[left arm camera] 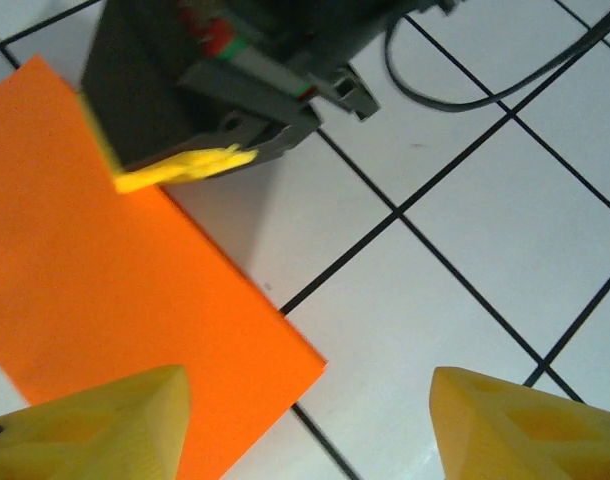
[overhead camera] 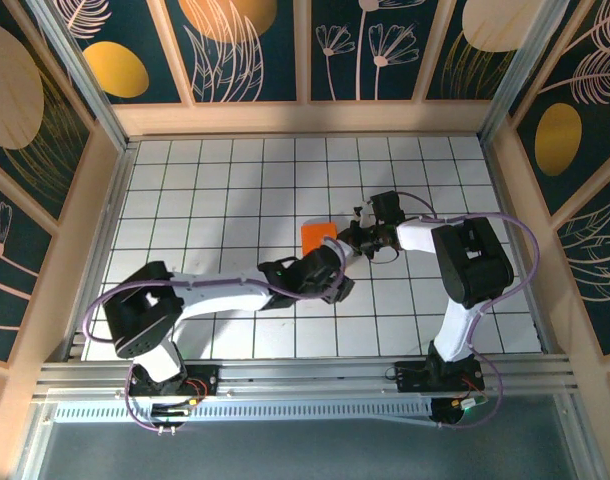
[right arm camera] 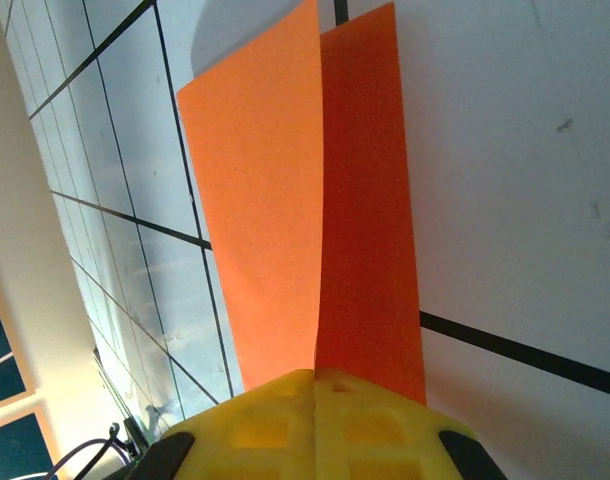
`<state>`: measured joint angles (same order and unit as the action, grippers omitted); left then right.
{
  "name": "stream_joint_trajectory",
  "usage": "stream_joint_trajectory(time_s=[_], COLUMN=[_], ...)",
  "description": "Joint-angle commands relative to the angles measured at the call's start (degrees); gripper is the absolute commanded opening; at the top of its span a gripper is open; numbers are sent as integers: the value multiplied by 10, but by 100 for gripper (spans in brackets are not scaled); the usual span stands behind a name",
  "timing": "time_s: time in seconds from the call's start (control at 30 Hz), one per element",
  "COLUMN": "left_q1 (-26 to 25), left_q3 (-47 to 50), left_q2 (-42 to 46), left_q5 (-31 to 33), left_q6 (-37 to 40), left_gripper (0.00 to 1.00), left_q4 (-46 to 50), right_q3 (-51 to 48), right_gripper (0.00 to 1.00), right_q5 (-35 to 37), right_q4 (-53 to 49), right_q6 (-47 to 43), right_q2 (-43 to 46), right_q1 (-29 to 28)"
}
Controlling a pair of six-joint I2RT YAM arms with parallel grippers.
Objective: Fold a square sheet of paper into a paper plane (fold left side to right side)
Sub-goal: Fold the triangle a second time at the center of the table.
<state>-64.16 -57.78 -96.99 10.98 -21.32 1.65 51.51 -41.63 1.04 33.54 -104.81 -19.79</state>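
R gripper (right arm camera: 315, 388) clamped on the creased orange paper (right arm camera: 285, 200), L gripper (left arm camera: 305, 425) open above it; imo line up edges b4 pressing.

Orange paper (left arm camera: 105, 300), black-gridded white table (left arm camera: 485, 210)

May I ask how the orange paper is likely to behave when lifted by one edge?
Probably floppy: the orange paper is thin and creased into two flaps. Likely light, as the right gripper holds it by one edge. It may slide easily on the smooth table.
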Motion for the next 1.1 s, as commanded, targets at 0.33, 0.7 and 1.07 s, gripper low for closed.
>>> stream_joint_trajectory(time_s=[0.33,0.7,1.07], left_q1=[-47,-50,-50], left_q3=[-113,-125,-113], left_q2=[-127,-141,-118], left_q5=[188,229,225], left_q6=[21,2,0], left_gripper=[72,63,0], left_q4=[146,160,137], right_q3=[15,16,26], right_gripper=[5,5,15], right_q5=[-1,1,8], right_q4=[-11,-13,-18], right_q6=[0,-5,-17], right_q2=[10,5,16], right_q1=[5,5,8])
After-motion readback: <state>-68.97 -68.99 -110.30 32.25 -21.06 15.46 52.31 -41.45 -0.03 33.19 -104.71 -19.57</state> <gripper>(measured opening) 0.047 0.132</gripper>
